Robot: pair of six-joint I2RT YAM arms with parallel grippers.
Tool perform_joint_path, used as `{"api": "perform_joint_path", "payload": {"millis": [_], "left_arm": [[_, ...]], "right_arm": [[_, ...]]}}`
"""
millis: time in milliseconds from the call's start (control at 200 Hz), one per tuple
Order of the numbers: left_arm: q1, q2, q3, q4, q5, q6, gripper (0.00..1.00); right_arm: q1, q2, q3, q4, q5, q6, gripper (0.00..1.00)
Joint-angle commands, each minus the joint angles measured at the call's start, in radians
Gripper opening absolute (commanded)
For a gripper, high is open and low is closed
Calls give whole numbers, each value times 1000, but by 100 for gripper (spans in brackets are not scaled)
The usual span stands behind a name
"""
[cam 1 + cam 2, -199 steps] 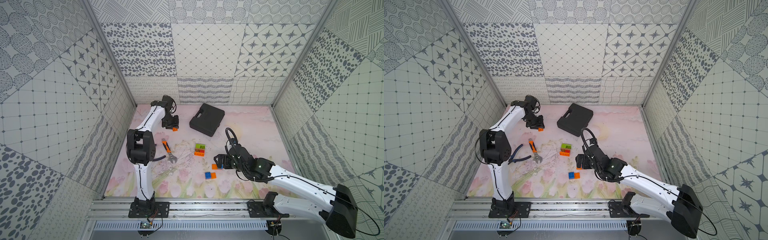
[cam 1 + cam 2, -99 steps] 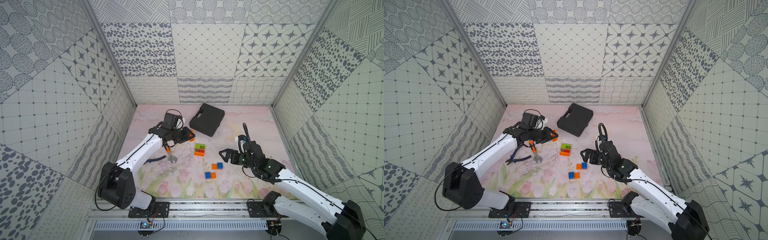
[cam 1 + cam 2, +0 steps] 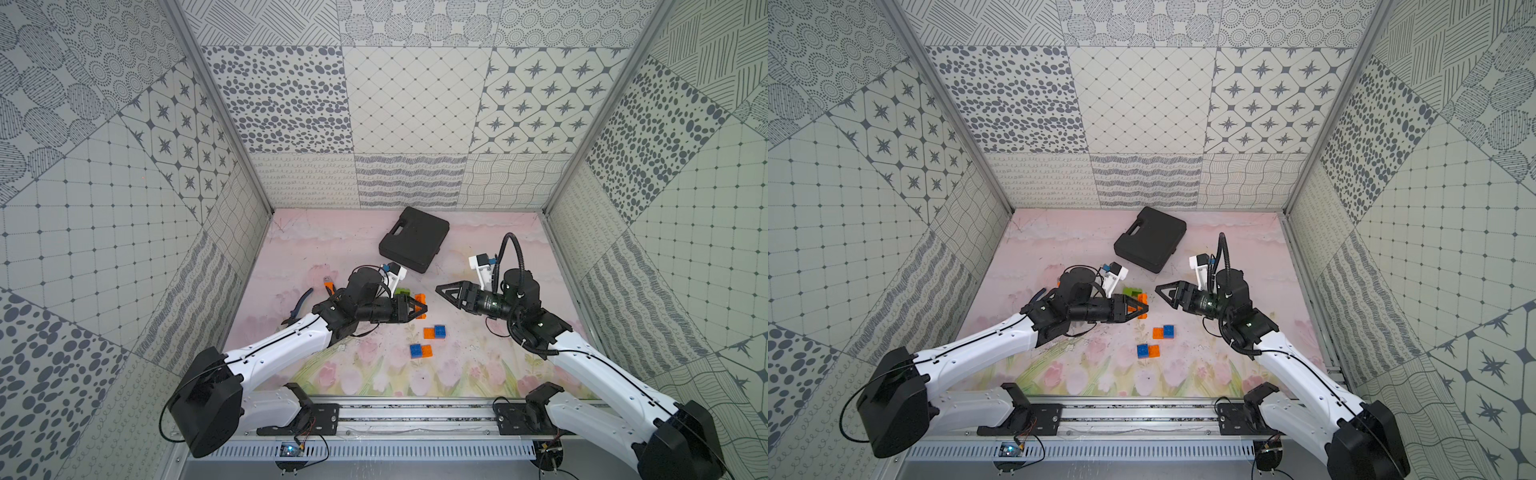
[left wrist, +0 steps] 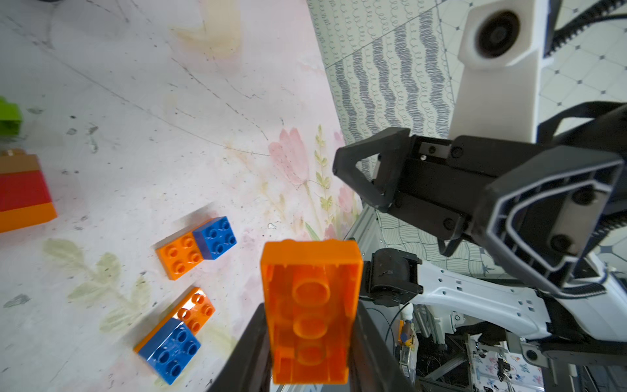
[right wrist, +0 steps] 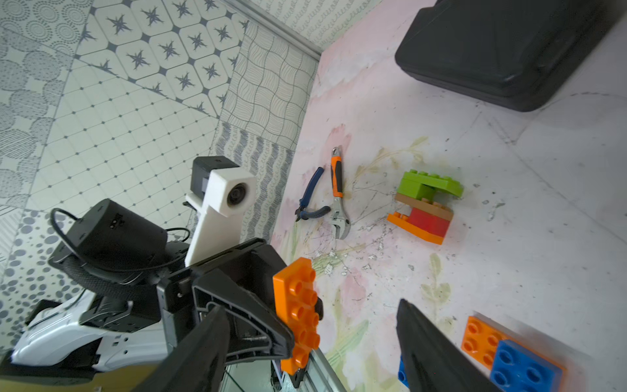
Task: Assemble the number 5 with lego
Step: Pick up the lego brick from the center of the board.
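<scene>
Left wrist view: long orange plastic brick, clamped in left gripper, newly carried centre to face right gripper, jaws parted; handover likely.

You had the long orange brick aloft, hollow underside showing. The green-brown-red-orange stack stood apart; two orange-blue pairs lay studs up, near each other.

Black case, pliers, wrench

A clear gap separates left gripper from right gripper; brick stack, brick pairs and black case crowd around.
</scene>
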Motion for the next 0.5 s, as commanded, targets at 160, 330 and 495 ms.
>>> {"api": "perform_joint_path", "payload": {"millis": [160, 330, 495], "left_arm": [[-18, 71, 24, 447, 223, -105, 13], [-17, 71, 31, 460, 264, -108, 13], [-17, 66, 23, 512, 288, -134, 13]], "right_arm": [[-4, 36, 26, 193, -159, 94, 69], [-9, 57, 43, 238, -207, 111, 62], [-11, 109, 37, 391, -270, 201, 53]]}}
